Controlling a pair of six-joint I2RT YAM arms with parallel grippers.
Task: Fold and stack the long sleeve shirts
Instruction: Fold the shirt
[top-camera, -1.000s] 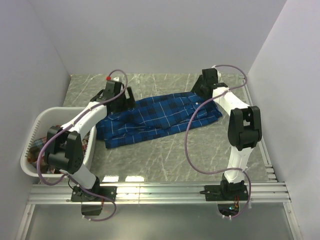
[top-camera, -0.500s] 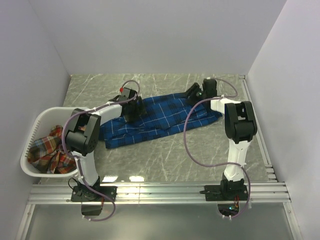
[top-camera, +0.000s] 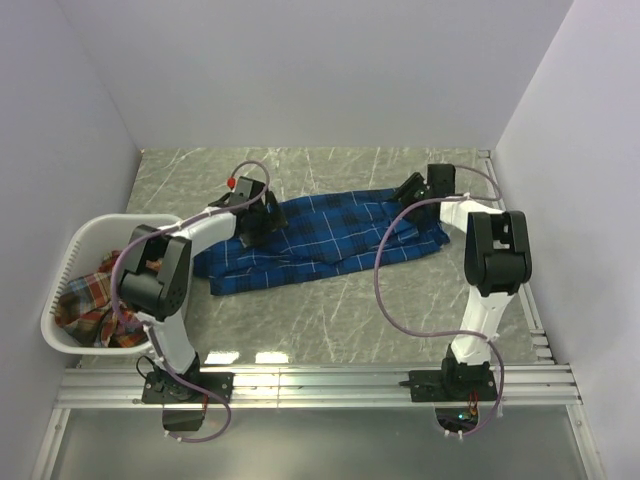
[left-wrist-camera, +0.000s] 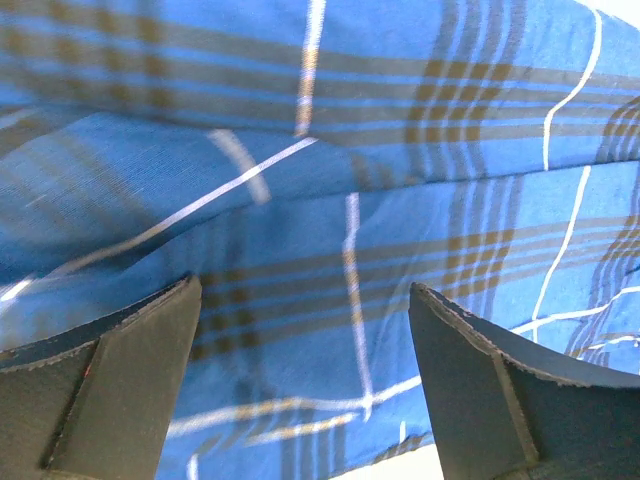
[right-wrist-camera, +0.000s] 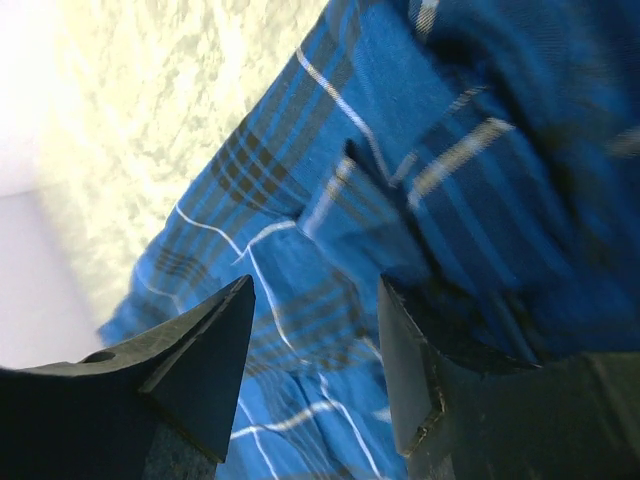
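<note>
Claws (top-camera: 258, 232) (top-camera: 408, 190) 2; blue shirt (top-camera: 320, 235) 1; red shirt (top-camera: 90, 300) 1.

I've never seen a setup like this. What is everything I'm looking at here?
Blue plaid shirt: one, royal blue with white and dark lines, spread across the middle of the table.
Red-orange plaid shirt: one, crumpled inside the basket.
Laundry basket: one, white, left edge of the table.
Table: one, grey marbled.
Rail: one, silver, near edge.
Cables: two, purple, looping along the arms.
Left arm, right arm: two, white and black, based on the rail.
Left pincer: black, open over the blue shirt.
Right pincer: black, open at the shirt's right end.
</note>
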